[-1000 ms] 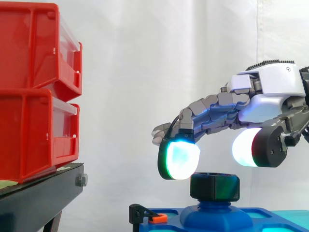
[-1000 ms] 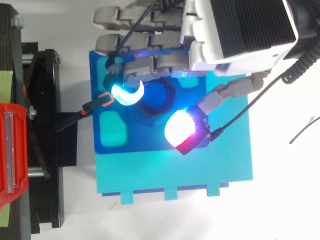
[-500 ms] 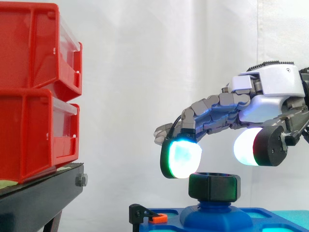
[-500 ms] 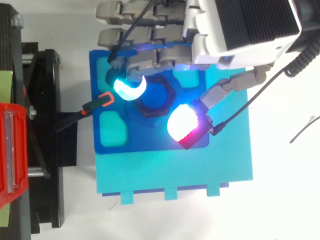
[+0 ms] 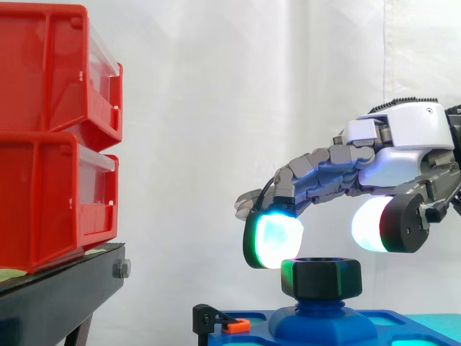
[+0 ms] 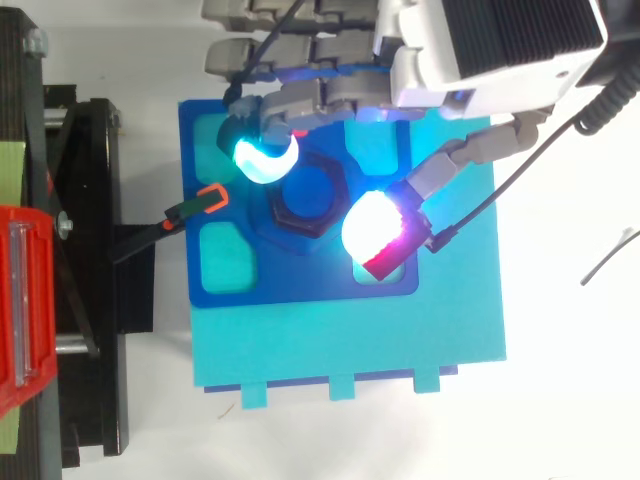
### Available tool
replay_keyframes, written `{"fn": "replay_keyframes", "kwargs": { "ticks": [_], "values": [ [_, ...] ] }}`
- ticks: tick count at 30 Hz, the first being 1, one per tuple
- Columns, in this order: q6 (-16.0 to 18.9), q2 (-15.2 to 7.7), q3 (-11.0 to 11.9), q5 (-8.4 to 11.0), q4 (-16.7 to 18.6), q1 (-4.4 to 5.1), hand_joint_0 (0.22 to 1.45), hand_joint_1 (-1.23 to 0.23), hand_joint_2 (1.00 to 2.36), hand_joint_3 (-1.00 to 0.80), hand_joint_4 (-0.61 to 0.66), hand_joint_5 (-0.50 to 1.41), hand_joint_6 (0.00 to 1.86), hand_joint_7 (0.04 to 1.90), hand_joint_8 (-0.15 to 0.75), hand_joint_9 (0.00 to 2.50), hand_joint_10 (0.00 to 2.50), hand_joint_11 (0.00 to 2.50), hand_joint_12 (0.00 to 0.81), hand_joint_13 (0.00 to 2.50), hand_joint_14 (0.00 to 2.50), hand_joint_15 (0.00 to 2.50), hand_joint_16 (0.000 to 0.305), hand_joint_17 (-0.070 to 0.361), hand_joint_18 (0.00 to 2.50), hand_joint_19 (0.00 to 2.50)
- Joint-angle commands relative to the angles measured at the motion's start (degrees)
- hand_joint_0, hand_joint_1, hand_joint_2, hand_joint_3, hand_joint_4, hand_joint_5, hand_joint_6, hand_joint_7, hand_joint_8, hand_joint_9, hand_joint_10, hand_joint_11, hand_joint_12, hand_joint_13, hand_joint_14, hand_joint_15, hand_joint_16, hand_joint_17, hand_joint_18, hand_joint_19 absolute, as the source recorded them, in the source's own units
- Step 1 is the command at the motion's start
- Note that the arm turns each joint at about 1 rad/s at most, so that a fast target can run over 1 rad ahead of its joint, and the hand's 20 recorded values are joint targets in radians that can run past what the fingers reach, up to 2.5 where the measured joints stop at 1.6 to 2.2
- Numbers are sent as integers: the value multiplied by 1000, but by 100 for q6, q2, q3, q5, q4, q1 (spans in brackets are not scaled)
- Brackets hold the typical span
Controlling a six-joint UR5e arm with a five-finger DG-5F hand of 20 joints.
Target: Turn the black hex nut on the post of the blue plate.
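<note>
The black hex nut (image 5: 320, 278) (image 6: 307, 197) sits on the blue post (image 5: 322, 321) at the middle of the blue plate (image 6: 300, 282). My hand (image 5: 403, 137) (image 6: 490, 50) hovers just over it, coming in from the right. Its cyan-glowing fingertip (image 5: 274, 241) hangs at the nut's left edge, about level with the nut's top. The white and red thumb pad (image 5: 374, 223) (image 6: 377, 230) floats above and to the right of the nut, apart from it. The fingers straddle the nut loosely and nothing is pinched between them.
The blue plate lies on a teal base (image 6: 350, 350). A black clamp with an orange tip (image 6: 205, 200) (image 5: 234, 325) grips the plate's left edge. Two stacked red bins (image 5: 57, 137) stand on a black stand (image 5: 57, 295) to the left.
The hand has drifted right in the side view and toward the top edge in the top view. The thumb pad is still about as far from the nut.
</note>
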Motion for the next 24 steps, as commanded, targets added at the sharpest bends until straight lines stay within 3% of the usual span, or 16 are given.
{"fn": "replay_keyframes", "kwargs": {
  "ticks": [1, 24],
  "values": [
    [-128, 5, 0, -50, -79, -15, 478, -455, 1000, -500, 289, -174, 505, 1027, 262, 342, 0, 29, 350, 153, 0, 0, 53, 119, 198, 448],
    [-348, 14, 0, -50, -211, -33, 478, -455, 1000, -500, 289, -174, 505, 1027, 262, 349, 0, 31, 348, 160, 0, 0, 53, 119, 201, 456]
  ]
}}
